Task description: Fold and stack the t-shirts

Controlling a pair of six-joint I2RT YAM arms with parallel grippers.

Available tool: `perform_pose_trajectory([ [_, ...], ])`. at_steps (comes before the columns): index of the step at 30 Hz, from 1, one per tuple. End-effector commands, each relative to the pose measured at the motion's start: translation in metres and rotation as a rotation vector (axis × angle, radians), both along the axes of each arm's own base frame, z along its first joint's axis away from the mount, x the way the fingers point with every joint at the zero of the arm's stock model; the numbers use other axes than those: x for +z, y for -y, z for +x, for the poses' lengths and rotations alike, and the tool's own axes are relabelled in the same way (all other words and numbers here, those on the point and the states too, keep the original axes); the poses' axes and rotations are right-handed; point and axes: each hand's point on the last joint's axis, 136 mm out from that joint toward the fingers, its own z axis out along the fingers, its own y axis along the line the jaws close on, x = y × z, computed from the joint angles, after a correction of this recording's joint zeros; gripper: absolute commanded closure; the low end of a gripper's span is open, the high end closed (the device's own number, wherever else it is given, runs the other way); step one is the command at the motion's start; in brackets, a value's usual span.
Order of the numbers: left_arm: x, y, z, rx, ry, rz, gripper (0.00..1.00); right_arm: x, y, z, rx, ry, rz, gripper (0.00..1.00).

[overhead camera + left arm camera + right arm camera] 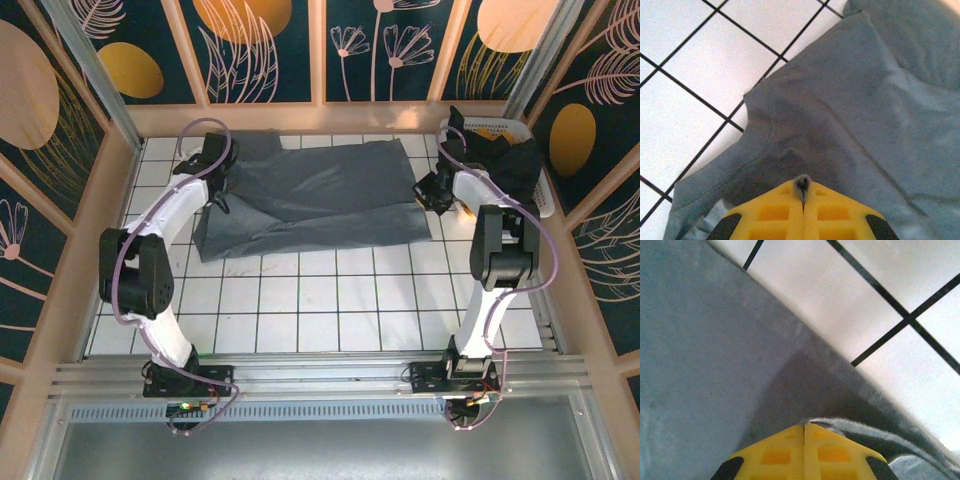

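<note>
No readable text, label, brand, number or sign stands on anything here.

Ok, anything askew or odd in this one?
Nothing damaged or spilled. The grey-blue t-shirt lies skewed on the table, its left end bunched where the left end effector pinches it; the right end effector pinches the opposite edge. A black t-shirt drapes over the rim of the white basket.

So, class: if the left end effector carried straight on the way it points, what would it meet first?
The slate grey t-shirt: the left end effector is shut on a fold of it, and more cloth apparently lies ahead.
</note>
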Motion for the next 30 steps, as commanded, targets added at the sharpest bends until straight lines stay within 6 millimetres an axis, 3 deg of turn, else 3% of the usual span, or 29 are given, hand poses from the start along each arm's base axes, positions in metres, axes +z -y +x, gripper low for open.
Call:
perform_pose_trajectory([
  [1, 0.005, -0.003, 0.018, -0.039, 0.022, 0.041, 1.0, 0.0, 0.002, 0.007, 0.004, -0.003, -0.005, 1.0],
  [6, -0.006, -0.001, 0.034, -0.075, -0.008, 0.081, 0.97, -0.008, 0.0, 0.012, 0.016, -0.015, -0.006, 1.0],
  [7, -0.007, 0.0, 0.036, -0.088, -0.017, 0.083, 0.82, -0.009, 0.0, 0.013, 0.022, -0.018, -0.007, 1.0],
  [8, -0.007, 0.001, 0.039, -0.101, -0.025, 0.087, 0.49, -0.009, 0.001, 0.014, 0.031, -0.02, -0.012, 0.96],
  [9, -0.003, 0.0, 0.039, -0.1, -0.028, 0.094, 0.23, -0.006, 0.002, 0.015, 0.037, -0.016, -0.026, 0.78],
  [10, 0.0, -0.001, 0.037, -0.097, -0.029, 0.101, 0.16, -0.002, 0.003, 0.016, 0.042, -0.006, -0.042, 0.67],
  [12, 0.016, -0.004, 0.03, -0.096, -0.011, 0.103, 0.14, 0.012, 0.009, 0.016, 0.047, 0.026, -0.081, 0.51],
  [15, 0.024, -0.004, 0.003, -0.092, -0.027, 0.057, 0.2, 0.032, 0.014, 0.01, 0.062, 0.066, -0.121, 0.46],
  [17, 0.016, -0.002, -0.025, -0.081, -0.065, 0.003, 0.27, 0.041, 0.011, 0.001, 0.08, 0.091, -0.128, 0.47],
  [20, -0.005, 0.002, -0.069, -0.06, -0.108, -0.104, 0.4, 0.038, -0.004, -0.023, 0.131, 0.106, -0.125, 0.5],
  [24, -0.042, 0.007, -0.111, -0.011, -0.179, -0.258, 0.52, 0.017, -0.026, -0.057, 0.216, 0.076, -0.117, 0.58],
  [26, -0.06, 0.001, -0.129, 0.044, -0.226, -0.3, 0.52, 0.006, -0.025, -0.073, 0.226, 0.043, -0.127, 0.58],
  [28, -0.075, -0.009, -0.147, 0.124, -0.251, -0.337, 0.45, -0.003, -0.021, -0.088, 0.218, 0.02, -0.126, 0.55],
  [30, -0.082, -0.019, -0.156, 0.194, -0.231, -0.38, 0.41, -0.008, -0.016, -0.099, 0.207, 0.013, -0.118, 0.51],
])
